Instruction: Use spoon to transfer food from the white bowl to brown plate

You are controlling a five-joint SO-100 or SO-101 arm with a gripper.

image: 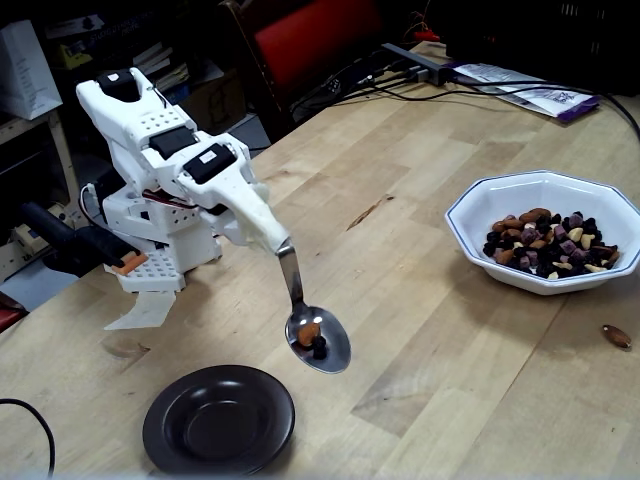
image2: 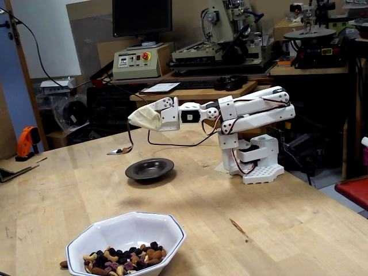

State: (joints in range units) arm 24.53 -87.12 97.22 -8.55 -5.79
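Carrying step. The spoon [image: 305, 318], loaded with an almond and a dark fruit piece of the food [image: 313, 338], hangs above the table just beside the brown plate [image: 218, 418], toward the white bowl [image: 545, 232], which stands well apart and holds the remaining mix. The next move calls, in all likelihood, for bringing the spoon's bowl over the plate's well, then tipping it. The gripper [image: 262, 226], wrapped in pale padding, is pressed together on the spoon's handle; its fingers themselves are hidden. One stray almond [image: 616, 336] lies on the table beside the bowl.
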